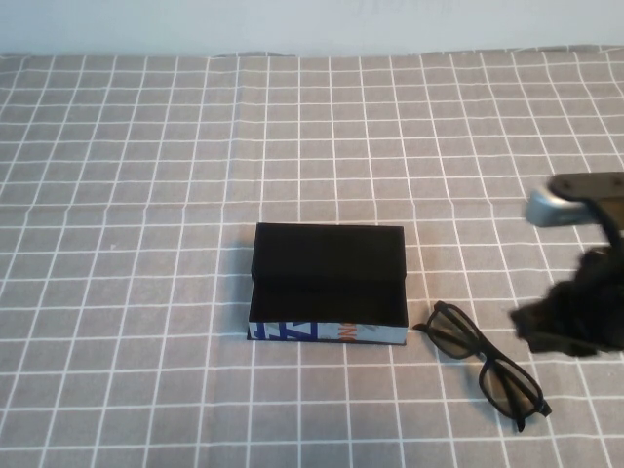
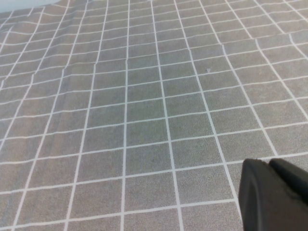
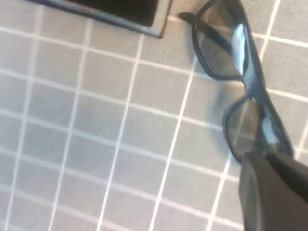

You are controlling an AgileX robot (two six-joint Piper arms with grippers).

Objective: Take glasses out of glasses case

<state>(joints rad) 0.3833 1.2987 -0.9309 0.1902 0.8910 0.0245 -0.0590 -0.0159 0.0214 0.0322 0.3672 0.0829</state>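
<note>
The glasses case stands open in the middle of the table, lid flipped back, its black inside empty, its white printed front facing me. The glasses lie on the cloth just right of the case, arms folded. My right gripper hovers at the table's right side, just right of the glasses and apart from them, fingers together and empty. The right wrist view shows the glasses beyond the right gripper, and a corner of the case. My left gripper shows only in its wrist view, shut, over bare cloth.
A grey tablecloth with a white grid covers the whole table. A pale wall runs along the far edge. The right arm's silver and black links reach in from the right edge.
</note>
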